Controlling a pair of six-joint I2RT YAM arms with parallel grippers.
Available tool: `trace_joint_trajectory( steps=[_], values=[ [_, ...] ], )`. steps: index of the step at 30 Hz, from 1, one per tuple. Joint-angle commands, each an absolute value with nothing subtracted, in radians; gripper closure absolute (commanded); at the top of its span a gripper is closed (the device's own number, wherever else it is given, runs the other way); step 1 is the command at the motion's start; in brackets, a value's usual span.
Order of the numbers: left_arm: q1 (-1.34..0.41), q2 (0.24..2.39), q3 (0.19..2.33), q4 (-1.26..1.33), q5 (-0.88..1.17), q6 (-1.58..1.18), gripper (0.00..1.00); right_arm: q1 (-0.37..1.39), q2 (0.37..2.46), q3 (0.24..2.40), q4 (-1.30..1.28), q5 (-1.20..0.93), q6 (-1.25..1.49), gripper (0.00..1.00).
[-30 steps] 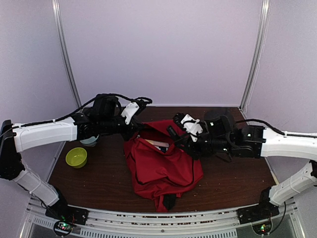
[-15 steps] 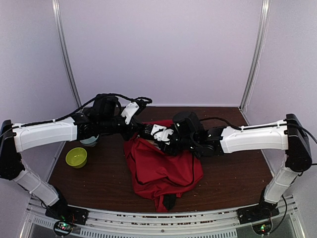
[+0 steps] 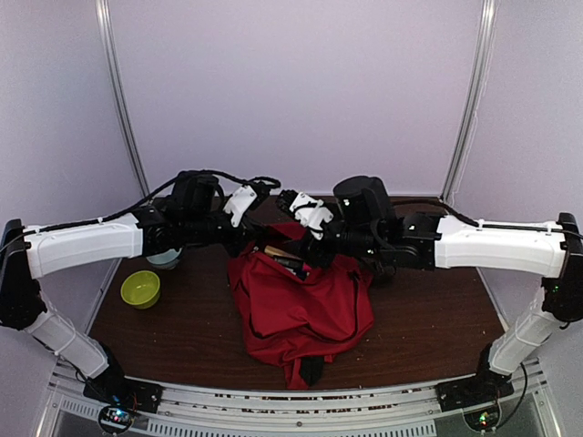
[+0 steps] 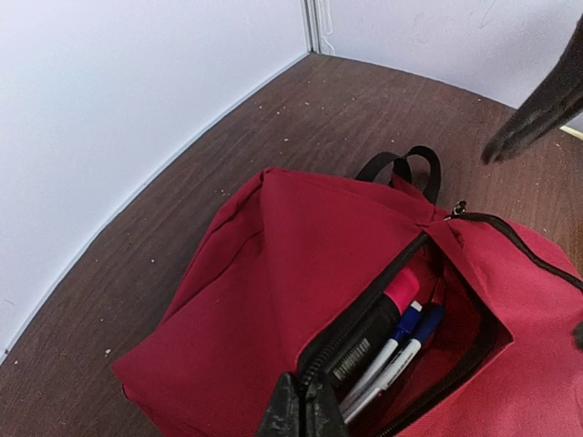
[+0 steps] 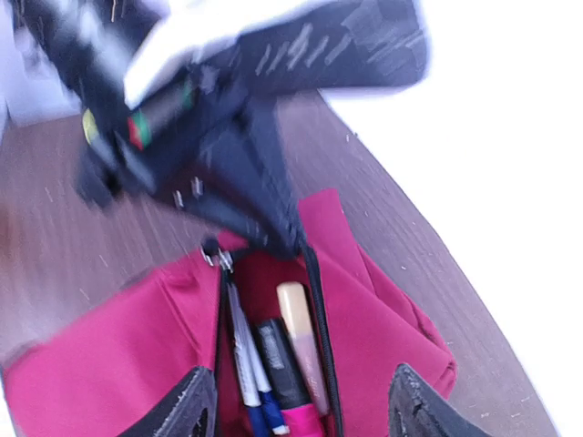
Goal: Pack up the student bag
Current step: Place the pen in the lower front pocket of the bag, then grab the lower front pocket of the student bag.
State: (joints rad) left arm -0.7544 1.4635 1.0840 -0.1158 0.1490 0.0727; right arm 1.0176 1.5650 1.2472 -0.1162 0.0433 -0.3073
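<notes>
The student bag [image 3: 301, 309] is red and lies slumped mid-table, its top pocket unzipped. My left gripper [image 3: 260, 244] is shut on the pocket's black zipper edge [image 4: 364, 319] and holds it apart; its tips [image 4: 305, 414] pinch the edge. Inside lie two blue-capped pens [image 4: 401, 350], a black marker with a pink cap [image 4: 387, 309] and a cream stick [image 5: 301, 337]. My right gripper [image 3: 302, 211] hovers just above the opening, open, with nothing between its fingers [image 5: 187, 410]. The left gripper [image 5: 273, 237] shows blurred in the right wrist view.
A green bowl [image 3: 140, 289] sits at the table's left, and a pale bowl [image 3: 164, 259] is partly under my left arm. The bag's black handle loop [image 4: 401, 164] lies towards the right wall. A black strap end [image 3: 311, 369] hangs near the front edge.
My right gripper went to the bag's opening, then opened and lifted up and back from it. The cream stick now lies in the pocket. The left gripper has kept its hold.
</notes>
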Motion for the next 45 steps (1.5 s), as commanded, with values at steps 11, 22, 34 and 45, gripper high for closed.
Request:
trace_joint_trajectory(
  steps=[11,22,34,45],
  values=[
    [-0.673,1.303,1.037,-0.061,0.198,-0.198,0.2,1.023,1.57,1.33,-0.218,-0.096,0.128,0.48],
    [-0.611,1.203,0.586,0.293,0.286,-0.475,0.21,1.021,1.733,1.496,-0.349,-0.005,0.19,0.55],
    [-0.612,1.555,0.507,0.843,0.36,-0.511,0.12,0.948,1.9,1.569,-0.425,0.032,0.215,0.55],
    [-0.621,1.556,0.493,0.956,0.345,-0.525,1.0,0.944,1.769,1.49,-0.357,-0.18,0.091,0.61]
  ],
)
